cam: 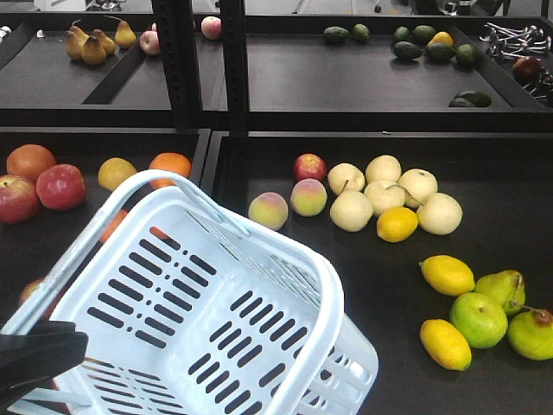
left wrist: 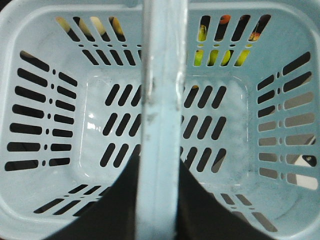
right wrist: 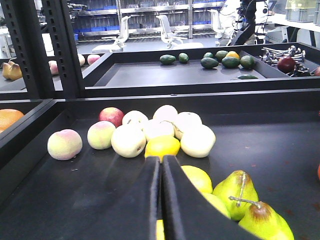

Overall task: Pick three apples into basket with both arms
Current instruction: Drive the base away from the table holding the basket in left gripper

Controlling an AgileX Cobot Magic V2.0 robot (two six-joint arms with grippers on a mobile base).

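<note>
The pale blue basket [cam: 216, 285] hangs tilted at the lower left, with nothing inside. My left gripper [cam: 60, 346] is shut on its hoop handle [left wrist: 160, 100], which runs up between the black fingers [left wrist: 115, 205] in the left wrist view [left wrist: 160, 170]. Two red apples [cam: 60, 186] [cam: 15, 199] lie left of the basket. A reddish fruit [cam: 34, 290] peeks out behind its left edge. Another small red apple [cam: 309, 166] [right wrist: 111, 115] sits among the peaches. My right gripper [right wrist: 161, 162] is shut on nothing, low over the right bin, pointing at a lemon [right wrist: 161, 146].
Oranges [cam: 170, 162] lie behind the basket. Peaches [cam: 268, 210], pale pears [cam: 384, 194], lemons [cam: 447, 275] and green pears [cam: 478, 318] fill the right bin. A black shelf post [cam: 233, 69] divides the bins. The upper shelf holds avocados [cam: 423, 43] and brown pears [cam: 91, 43].
</note>
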